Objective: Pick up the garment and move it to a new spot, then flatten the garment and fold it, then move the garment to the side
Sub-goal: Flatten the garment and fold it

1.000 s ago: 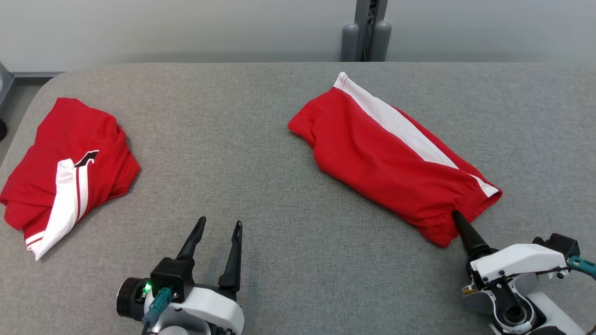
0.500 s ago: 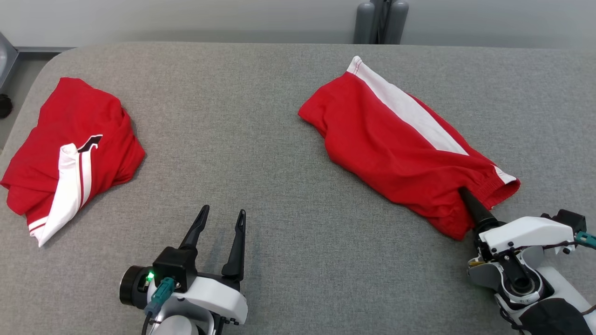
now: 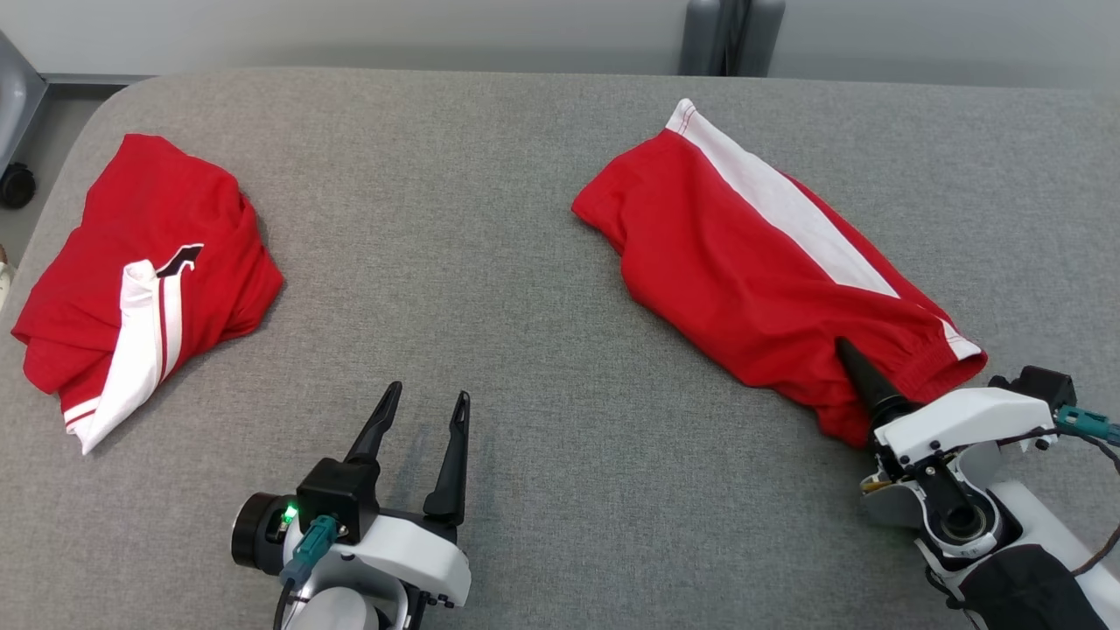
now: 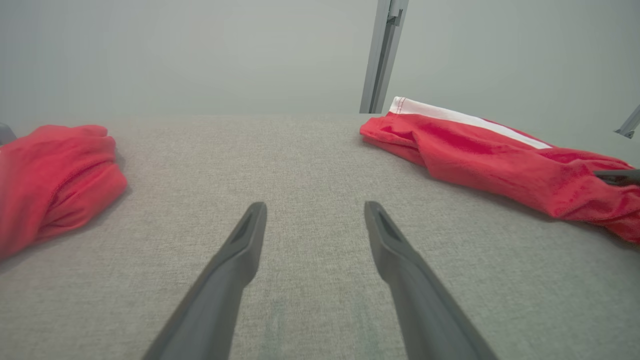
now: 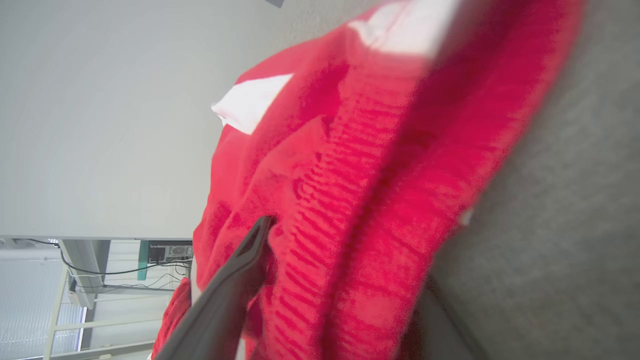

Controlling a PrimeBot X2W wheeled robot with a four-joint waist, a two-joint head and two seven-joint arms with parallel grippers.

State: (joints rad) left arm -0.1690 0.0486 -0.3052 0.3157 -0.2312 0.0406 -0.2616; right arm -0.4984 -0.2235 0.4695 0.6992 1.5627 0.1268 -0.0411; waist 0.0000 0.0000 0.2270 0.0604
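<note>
The garment (image 3: 752, 262), red shorts with a white side stripe, lies folded lengthwise on the right of the grey table (image 3: 525, 262); the left wrist view shows it at the right (image 4: 500, 155). My right gripper (image 3: 853, 363) is open at its elastic waistband end. One dark finger (image 5: 240, 270) lies on top of the red cloth (image 5: 350, 175), and the cloth hides the other. My left gripper (image 3: 429, 391) rests open and empty near the front edge, well left of the garment; its fingers (image 4: 235, 260) point over bare table.
A second red-and-white garment (image 3: 140, 271) lies bunched at the table's left end, also red at the left (image 4: 50, 175) in the left wrist view. A grey post (image 3: 731, 35) stands behind the far edge. A caster wheel (image 3: 16, 185) is on the floor at the left.
The head camera has shifted, so the whole picture moved. The right gripper's upper finger has slid further onto the garment's waistband. The left gripper has stayed open in place.
</note>
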